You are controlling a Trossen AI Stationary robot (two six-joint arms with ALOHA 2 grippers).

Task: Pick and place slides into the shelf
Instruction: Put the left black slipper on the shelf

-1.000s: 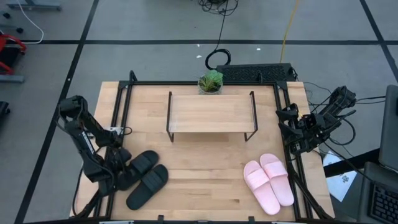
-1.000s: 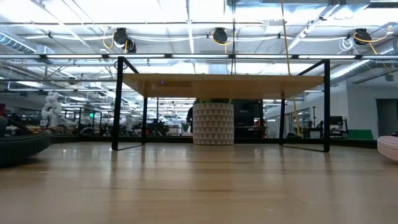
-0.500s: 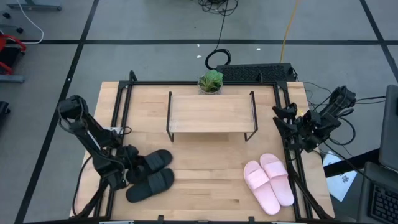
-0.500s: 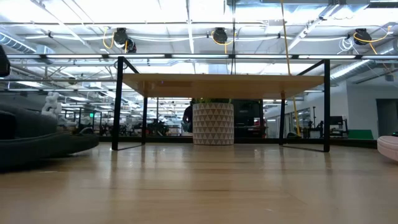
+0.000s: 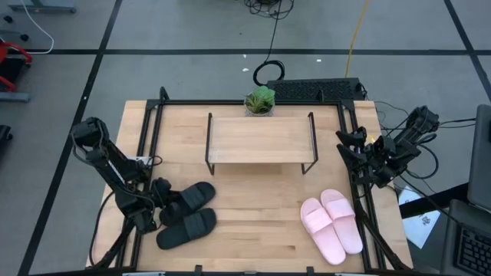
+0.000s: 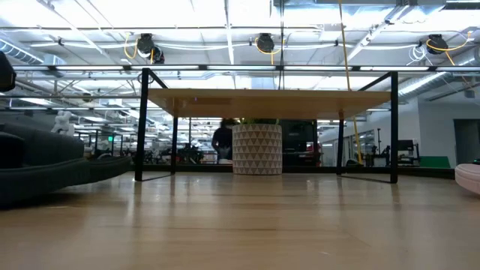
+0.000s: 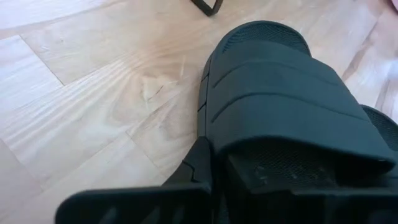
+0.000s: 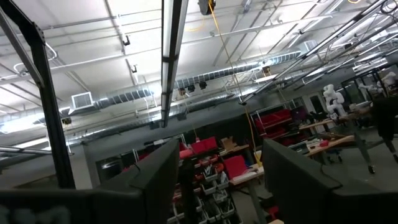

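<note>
Two black slides lie near the table's left front: the farther one [image 5: 193, 196] and the nearer one [image 5: 188, 227]. My left gripper [image 5: 159, 208] is at their heel ends, shut on the farther one [image 7: 280, 106]. A pink pair [image 5: 331, 224] lies on its soles at the right front. The shelf [image 5: 261, 139], a wooden plank on black wire legs, stands at the far middle [image 6: 270, 99]. My right gripper [image 5: 349, 149] waits open at the table's right edge, pointing up into the room [image 8: 217, 186]. My left gripper has the farther black slide by its heel end [image 7: 249, 180], coming slantwise down from the table's left along the slide. One dark finger [image 7: 137, 202] shows beside the sole's rim; the other is dark against the insole. The slide lies with its sole on the table.
A small potted plant [image 5: 259, 100] stands behind the shelf. A black metal frame [image 5: 149, 123] runs along the table's left, far and right sides. Bare wood lies between the two pairs of slides and in front of the shelf.
My left gripper has moved toward the table's right edge, up to the black slides' heel ends. Both black slides have slid a little toward the right and turned about, so they now lie more across the table. The right arm's gripper has shifted slightly.
</note>
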